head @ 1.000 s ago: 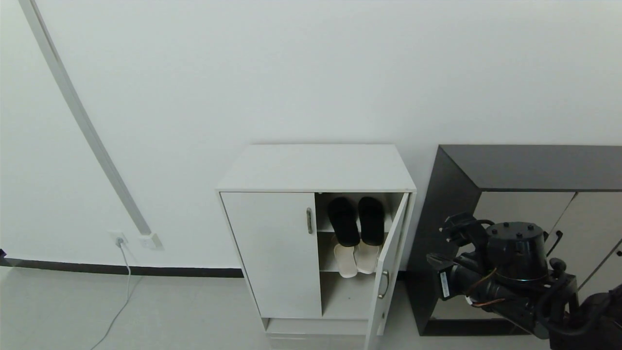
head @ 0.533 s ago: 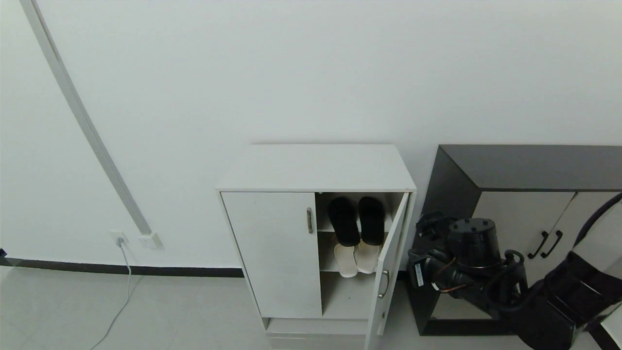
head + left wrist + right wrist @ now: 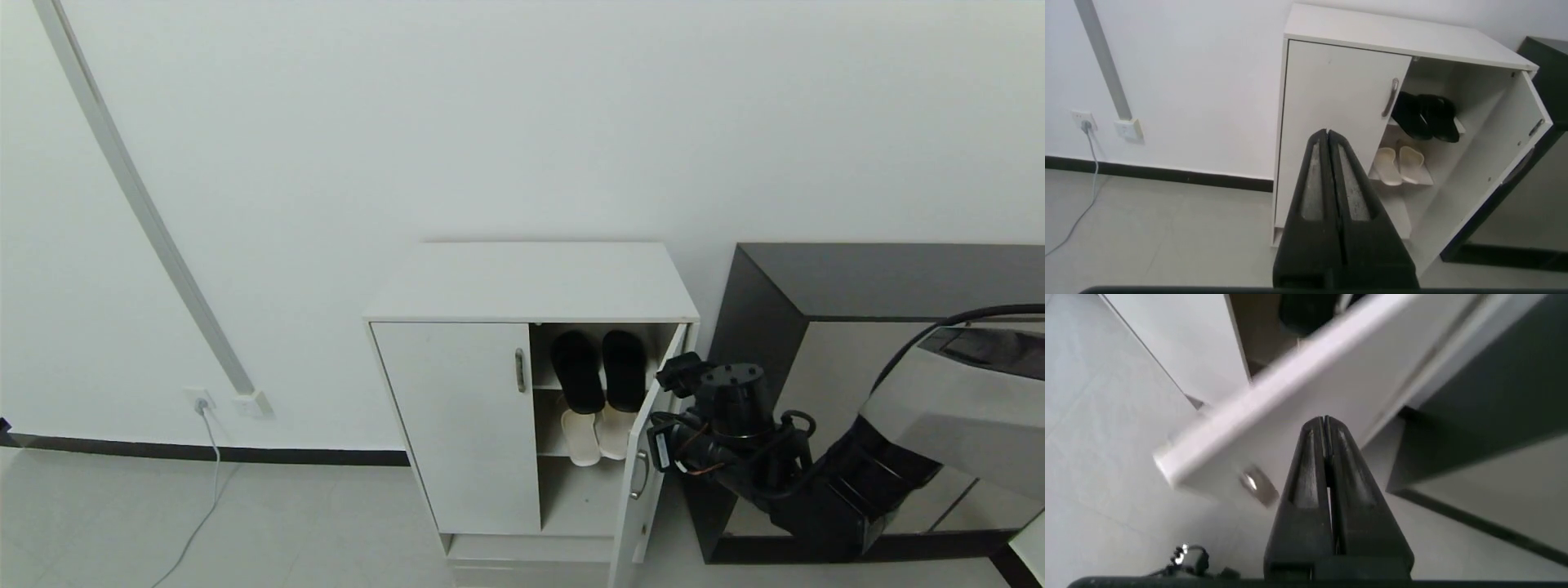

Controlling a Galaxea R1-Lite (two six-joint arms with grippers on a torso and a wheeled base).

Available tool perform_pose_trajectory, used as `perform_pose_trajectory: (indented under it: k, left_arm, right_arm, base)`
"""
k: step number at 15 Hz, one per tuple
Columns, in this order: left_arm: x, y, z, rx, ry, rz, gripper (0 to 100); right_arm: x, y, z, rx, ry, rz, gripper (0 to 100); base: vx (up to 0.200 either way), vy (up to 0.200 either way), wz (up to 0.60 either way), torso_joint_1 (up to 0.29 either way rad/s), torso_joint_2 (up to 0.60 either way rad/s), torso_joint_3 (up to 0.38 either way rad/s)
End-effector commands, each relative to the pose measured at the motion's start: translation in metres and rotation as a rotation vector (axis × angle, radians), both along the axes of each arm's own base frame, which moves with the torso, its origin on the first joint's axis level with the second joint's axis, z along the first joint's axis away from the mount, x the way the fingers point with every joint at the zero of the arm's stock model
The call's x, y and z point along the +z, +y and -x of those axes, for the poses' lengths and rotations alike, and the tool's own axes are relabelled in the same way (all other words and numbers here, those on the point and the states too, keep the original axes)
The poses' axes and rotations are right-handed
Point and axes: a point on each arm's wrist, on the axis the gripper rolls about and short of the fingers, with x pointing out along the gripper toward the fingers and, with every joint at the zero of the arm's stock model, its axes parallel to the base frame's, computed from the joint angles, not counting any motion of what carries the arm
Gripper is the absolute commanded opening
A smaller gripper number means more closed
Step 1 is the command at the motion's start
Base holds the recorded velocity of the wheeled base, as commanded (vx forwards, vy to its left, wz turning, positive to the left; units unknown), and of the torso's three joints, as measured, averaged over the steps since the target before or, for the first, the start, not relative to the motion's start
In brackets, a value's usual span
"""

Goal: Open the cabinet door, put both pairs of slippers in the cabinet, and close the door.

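The white cabinet (image 3: pixel 531 282) has its left door shut and its right door (image 3: pixel 645 490) swung open. A black pair of slippers (image 3: pixel 600 371) lies on the upper shelf, and a cream pair (image 3: pixel 598 434) on the shelf below. My right wrist (image 3: pixel 727 400) is against the outer face of the open door, above its handle (image 3: pixel 639 474). In the right wrist view, the right gripper (image 3: pixel 1325 423) is shut and empty, its tip at the door panel (image 3: pixel 1315 392) beside the handle (image 3: pixel 1256 483). The left gripper (image 3: pixel 1328 135) is shut and empty, held back from the cabinet (image 3: pixel 1339 106).
A dark cabinet (image 3: pixel 857 282) stands close on the right of the open door. A wall socket with a cable (image 3: pixel 200 402) and a grey conduit (image 3: pixel 139 204) are on the left wall. Bare floor (image 3: pixel 245 531) lies left of the cabinet.
My right arm has swept leftward from in front of the dark cabinet up to the open door's outer face. The door has shifted only slightly.
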Motion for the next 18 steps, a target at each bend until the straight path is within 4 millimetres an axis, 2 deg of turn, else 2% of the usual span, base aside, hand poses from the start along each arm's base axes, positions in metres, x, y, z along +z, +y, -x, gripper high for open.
perform_pose_trajectory:
  k: [1,5,13,18]
  left_arm:
    - [0.000,0.000,0.000,0.001,0.000,0.000,0]
    - [0.000,0.000,0.000,0.001,0.000,0.000,0]
    - [0.000,0.000,0.000,0.001,0.000,0.002,0]
    - [0.000,0.000,0.000,0.001,0.000,0.002,0]
  right_arm:
    - [-0.013,0.008,-0.010,0.003,0.010,0.007,0]
    - [-0.020,0.019,-0.029,0.000,-0.013,-0.006,0]
    - [-0.015,0.036,-0.057,-0.002,-0.049,-0.029,0]
    - [-0.010,0.038,-0.069,-0.014,-0.058,-0.034,0]
  base:
    - [0.000,0.000,0.00,0.000,0.00,0.000]
    - [0.000,0.000,0.00,0.000,0.00,0.000]
    - [0.000,0.000,0.00,0.000,0.00,0.000]
    - [0.000,0.000,0.00,0.000,0.00,0.000]
